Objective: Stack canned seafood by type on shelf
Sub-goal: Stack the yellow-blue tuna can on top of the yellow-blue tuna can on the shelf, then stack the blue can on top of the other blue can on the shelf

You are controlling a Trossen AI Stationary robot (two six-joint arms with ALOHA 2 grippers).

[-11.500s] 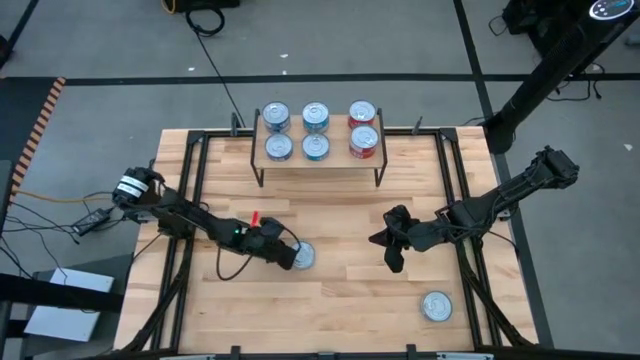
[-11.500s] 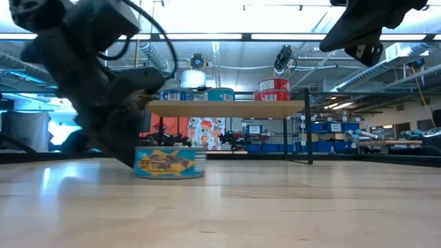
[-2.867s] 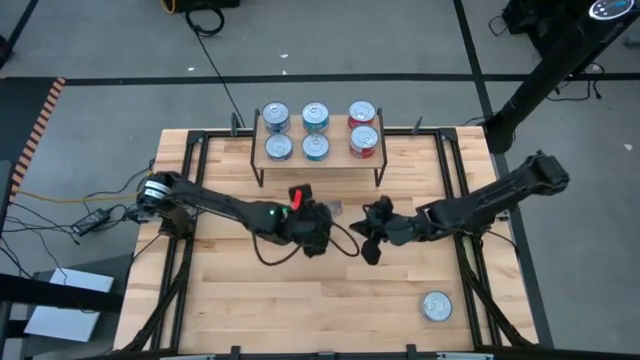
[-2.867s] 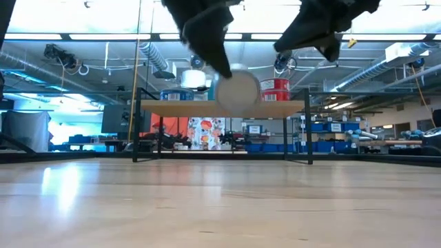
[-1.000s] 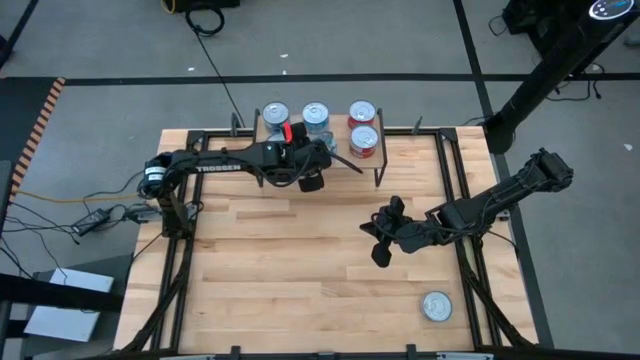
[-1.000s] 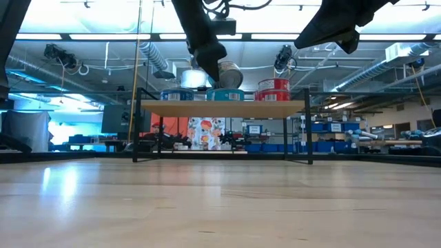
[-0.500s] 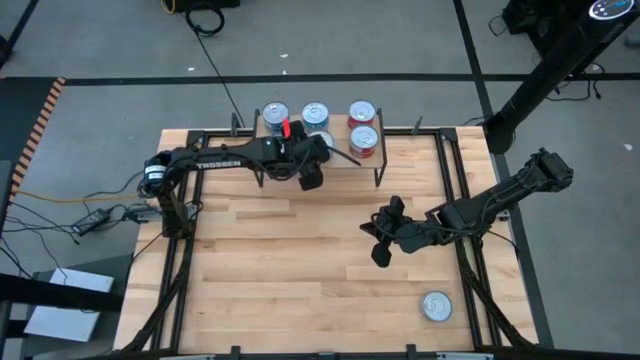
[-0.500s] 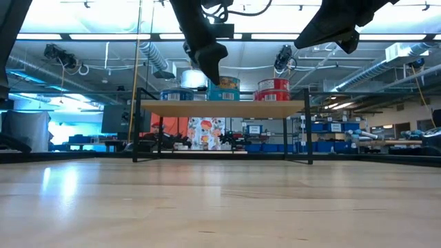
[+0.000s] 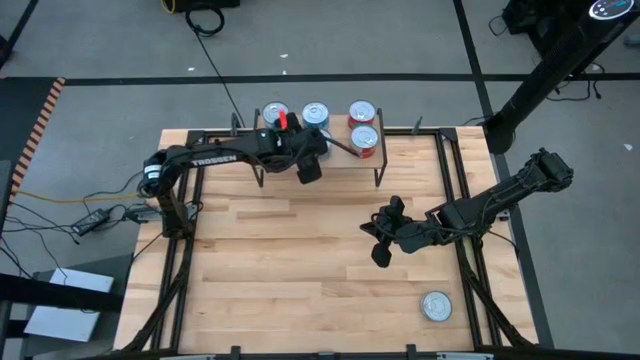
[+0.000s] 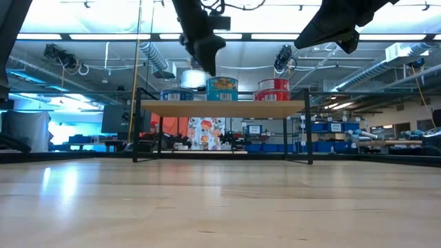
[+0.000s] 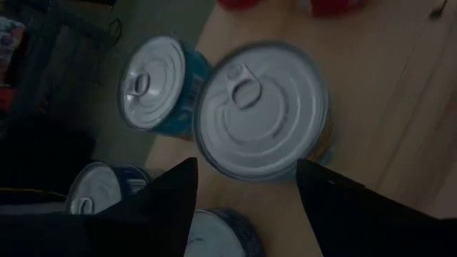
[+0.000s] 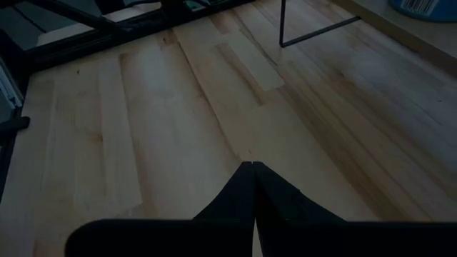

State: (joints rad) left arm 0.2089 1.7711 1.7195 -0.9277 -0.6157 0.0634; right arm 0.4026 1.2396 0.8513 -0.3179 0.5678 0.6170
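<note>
On the table one tin awaits you; left gripper fingers apart above the shelf, right gripper fingers together.

Cans: silver pull-tab tops; side labels teal, dark blue, red. Shelf: light wood top, black legs. Counter: pale wood planks, black rails. Arm fingers black.
</note>
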